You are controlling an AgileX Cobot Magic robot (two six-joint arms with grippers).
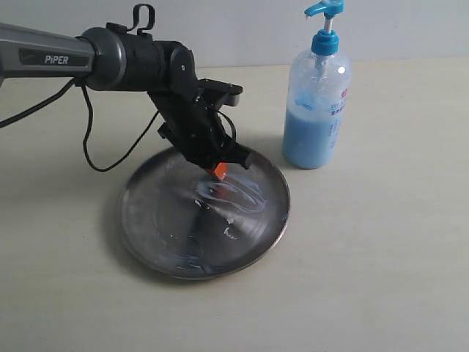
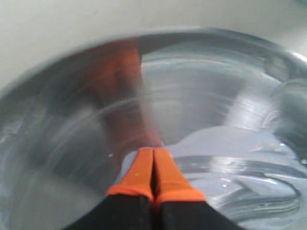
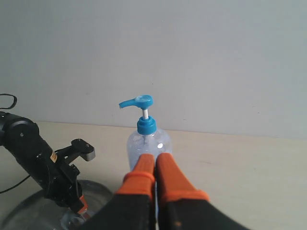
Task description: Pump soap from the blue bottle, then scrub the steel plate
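The steel plate (image 1: 146, 213) lies on the table, smeared with pale soap (image 1: 234, 196) across its middle. My left gripper (image 1: 218, 171) is shut, its orange tips pressed down on the plate in the smear. In the left wrist view the shut gripper (image 2: 153, 152) touches the plate (image 2: 72, 158) at the edge of the soap (image 2: 240, 143). The blue bottle (image 1: 316, 110) stands upright to the right of the plate, about half full. In the right wrist view my right gripper (image 3: 155, 160) is shut and empty, hanging in front of the bottle (image 3: 144, 129).
The left arm's black cable (image 1: 95, 147) loops over the table left of the plate. A pale wall (image 3: 192, 57) stands behind the table. The left arm (image 3: 33, 163) shows in the right wrist view over the plate (image 3: 29, 213).
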